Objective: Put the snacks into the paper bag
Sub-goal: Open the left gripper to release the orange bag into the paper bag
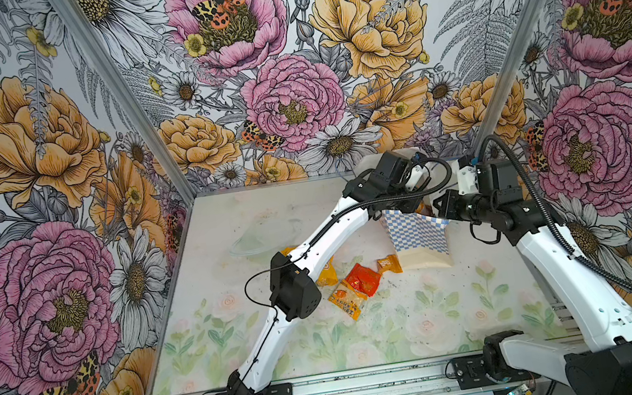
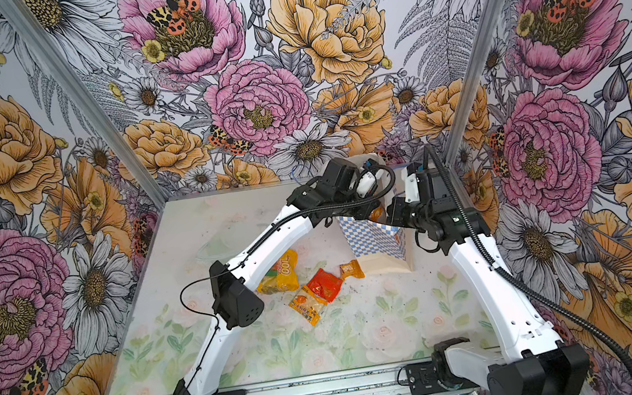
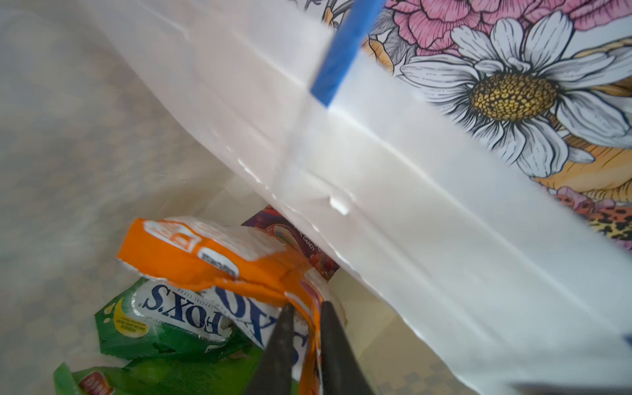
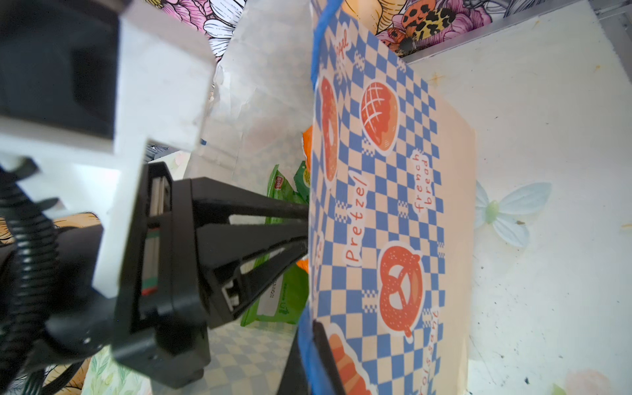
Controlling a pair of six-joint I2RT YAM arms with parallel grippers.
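Four packets on floral tabletop | flowered walls | left hand narrow round orange packet | right hand pinches paper bag

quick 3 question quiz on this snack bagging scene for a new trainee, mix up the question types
1. True or false: the right end effector is open and clear of the paper bag.
2. What lies between the jaws of the left end effector, inside the bag? A) a spoon B) an orange packet C) a battery
3. In a top view, how many snack packets lie on the table outside the bag?

Key
1. False: it is shut on the bag's rim.
2. B
3. Four: the yellow packet, the red packet, the small orange packet and the orange-yellow packet.
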